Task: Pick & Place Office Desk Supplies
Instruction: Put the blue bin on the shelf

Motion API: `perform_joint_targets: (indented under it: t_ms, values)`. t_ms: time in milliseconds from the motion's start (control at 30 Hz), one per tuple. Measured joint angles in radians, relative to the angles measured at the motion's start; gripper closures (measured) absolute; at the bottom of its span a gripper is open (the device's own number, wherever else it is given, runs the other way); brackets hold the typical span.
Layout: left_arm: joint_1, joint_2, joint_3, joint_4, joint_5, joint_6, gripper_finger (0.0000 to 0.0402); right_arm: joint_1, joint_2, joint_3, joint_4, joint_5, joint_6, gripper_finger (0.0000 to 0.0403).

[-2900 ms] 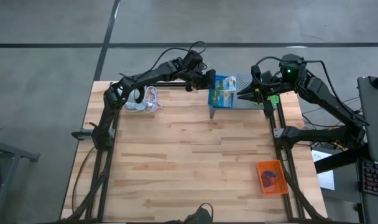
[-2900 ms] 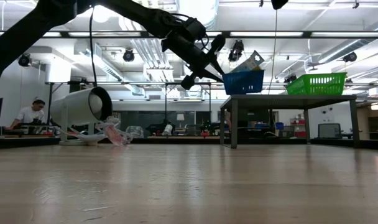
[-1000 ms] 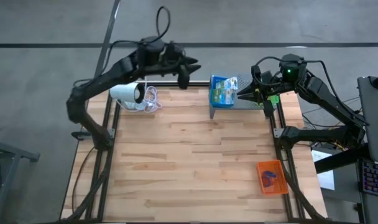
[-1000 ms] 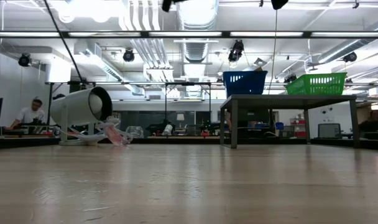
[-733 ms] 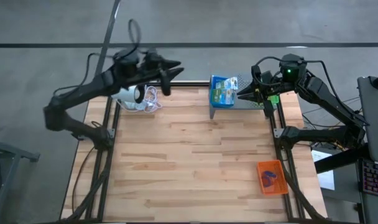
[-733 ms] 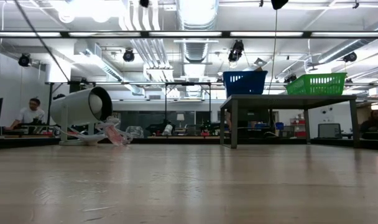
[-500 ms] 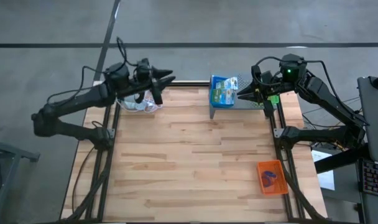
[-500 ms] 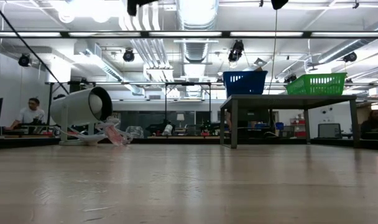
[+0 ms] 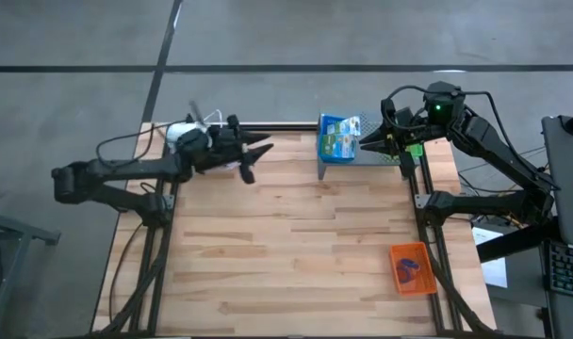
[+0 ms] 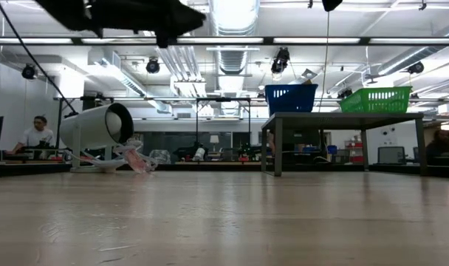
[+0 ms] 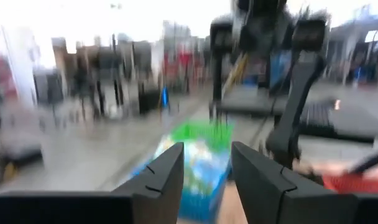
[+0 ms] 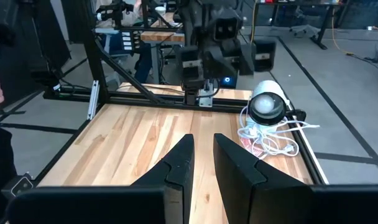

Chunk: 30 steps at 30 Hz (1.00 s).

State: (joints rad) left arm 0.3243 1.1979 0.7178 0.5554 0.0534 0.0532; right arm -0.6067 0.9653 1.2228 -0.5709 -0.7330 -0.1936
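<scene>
A: A white cable lies in a loose tangle at the foot of the white cylinder [image 10: 99,127], at the worktop's far left.

B: Our left hand [image 9: 259,161] hangs above the worktop near it, fingers apart and empty.

A: Green-and-white packets [image 9: 339,143] fill the blue tray [image 9: 319,141]. Our right hand [image 9: 365,144] waits beside it, fingers narrowly apart on nothing. Small loops [image 9: 409,271] sit in the orange tray [image 9: 396,250].

B: We judge the cable light and limp. The tangle may snag, so we'd pinch a free strand and take packets by an edge.
</scene>
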Motion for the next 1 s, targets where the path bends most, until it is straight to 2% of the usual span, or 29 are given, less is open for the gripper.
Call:
perform_joint_targets:
  t_ms: [167,300,433,667,800,1000]
  values:
    - [-0.001,-0.086,-0.183,0.256,0.044,0.053,0.0267,0.0,0.0,0.0,0.0,0.0,0.0,0.0344]
    - [-0.004,-0.214,-0.299,0.298,0.053,0.041,0.0267,0.0,0.0,0.0,0.0,0.0,0.0,0.0344]
    - [-0.003,-0.363,-0.345,0.194,0.008,-0.003,0.0267,0.0,0.0,0.0,0.0,0.0,0.0,0.0344]
    - [-0.003,-0.584,-0.325,-0.173,-0.054,-0.003,0.0267,0.0,0.0,0.0,0.0,0.0,0.0,0.0344]
    - [-0.003,-0.65,-0.332,-0.225,-0.066,-0.001,0.0268,0.0,0.0,0.0,0.0,0.0,0.0,0.0344]
    - [-0.003,-0.662,-0.324,-0.262,-0.065,-0.038,0.0268,0.0,0.0,0.0,0.0,0.0,0.0,0.0344]
